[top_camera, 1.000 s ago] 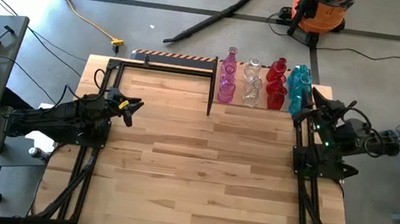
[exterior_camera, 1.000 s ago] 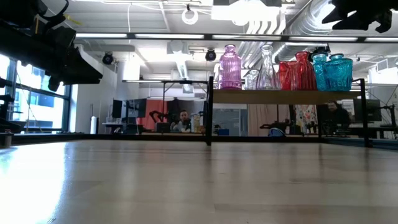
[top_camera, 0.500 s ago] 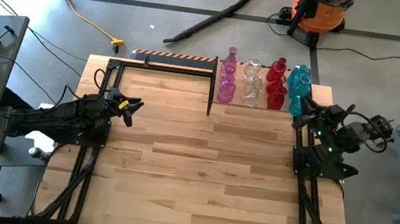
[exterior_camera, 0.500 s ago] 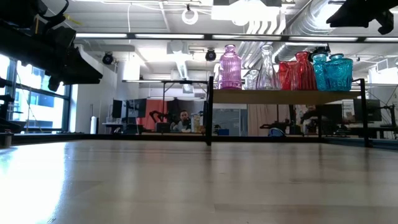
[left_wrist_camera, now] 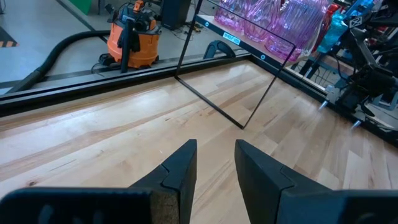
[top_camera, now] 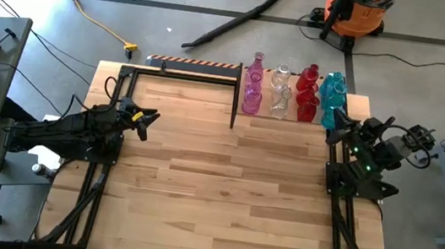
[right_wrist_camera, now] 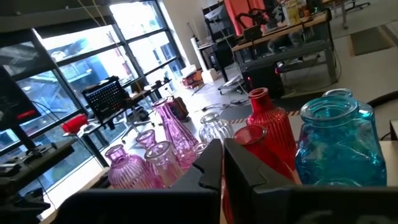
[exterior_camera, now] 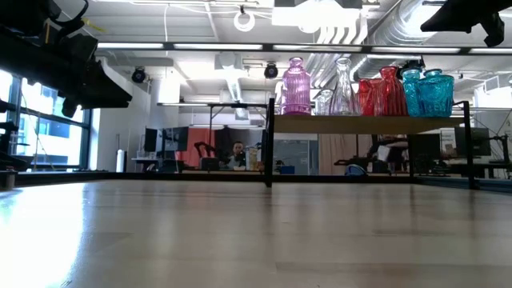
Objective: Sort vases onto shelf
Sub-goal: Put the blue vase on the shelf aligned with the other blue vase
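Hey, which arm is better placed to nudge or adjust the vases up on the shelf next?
The right one, I'd judge. The right gripper sits beside the teal vases on the shelf; the left gripper waits across the table.

You are looking at a lab workshop: exposed ceiling ducts [exterior_camera: 376, 28], an orange shop vacuum [top_camera: 354, 10], and desks with monitors [exterior_camera: 164, 140].

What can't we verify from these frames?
- Vase count: in the high view the vases overlap in pairs; in the low view the front ones hide the rear ones.
- Right gripper touching the teal vase: high view too small to tell.
- Shelf top: edge-on in the low view.
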Available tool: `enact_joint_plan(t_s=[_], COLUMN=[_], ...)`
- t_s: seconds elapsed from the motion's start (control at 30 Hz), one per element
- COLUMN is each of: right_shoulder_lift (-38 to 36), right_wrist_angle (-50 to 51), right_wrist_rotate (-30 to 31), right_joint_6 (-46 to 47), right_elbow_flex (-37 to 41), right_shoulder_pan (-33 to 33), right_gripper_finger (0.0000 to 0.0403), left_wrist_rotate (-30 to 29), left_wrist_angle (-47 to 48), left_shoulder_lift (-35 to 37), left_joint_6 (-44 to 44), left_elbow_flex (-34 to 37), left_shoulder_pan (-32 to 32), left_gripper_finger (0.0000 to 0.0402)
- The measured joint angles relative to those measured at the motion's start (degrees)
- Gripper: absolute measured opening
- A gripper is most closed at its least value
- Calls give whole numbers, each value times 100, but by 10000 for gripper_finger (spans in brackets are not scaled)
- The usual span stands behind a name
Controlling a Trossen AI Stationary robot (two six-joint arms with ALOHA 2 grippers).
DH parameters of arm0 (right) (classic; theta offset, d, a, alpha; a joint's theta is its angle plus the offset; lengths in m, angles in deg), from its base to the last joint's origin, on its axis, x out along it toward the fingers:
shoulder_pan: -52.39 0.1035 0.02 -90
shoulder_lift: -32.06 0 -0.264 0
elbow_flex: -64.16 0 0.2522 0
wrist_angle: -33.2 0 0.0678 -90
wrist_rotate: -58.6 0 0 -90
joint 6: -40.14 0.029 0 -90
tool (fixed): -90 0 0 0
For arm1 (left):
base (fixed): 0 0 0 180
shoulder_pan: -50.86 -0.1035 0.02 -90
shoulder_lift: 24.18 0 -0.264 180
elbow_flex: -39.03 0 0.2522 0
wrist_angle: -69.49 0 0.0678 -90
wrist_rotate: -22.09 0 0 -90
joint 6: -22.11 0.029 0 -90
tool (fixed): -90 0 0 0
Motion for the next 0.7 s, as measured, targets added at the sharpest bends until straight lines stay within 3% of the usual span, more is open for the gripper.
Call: enact_joint_plan(t_s=[0.27, 0.53, 0.7], right_shoulder_lift=[28, 28, 28], right_wrist_angle=[-346, -2467, -2616], right_wrist_rotate=[-2, 3, 4], right_joint_6=[-168, -2581, -3706], right_elbow_flex=[0, -14, -487], right_shoulder_pan=[-257, -500, -500], right_gripper_finger=[0, 0, 0], left_wrist_rotate=[1, 1, 2], left_wrist_angle=[-2, -2, -1], left_shoulder_lift=[-1, 0, 0], left_joint_6=[0, -2, -1], left_elbow_flex=[0, 0, 0], left_shoulder_pan=[-1, -1, 0], left_gripper_finger=[101, 101, 101])
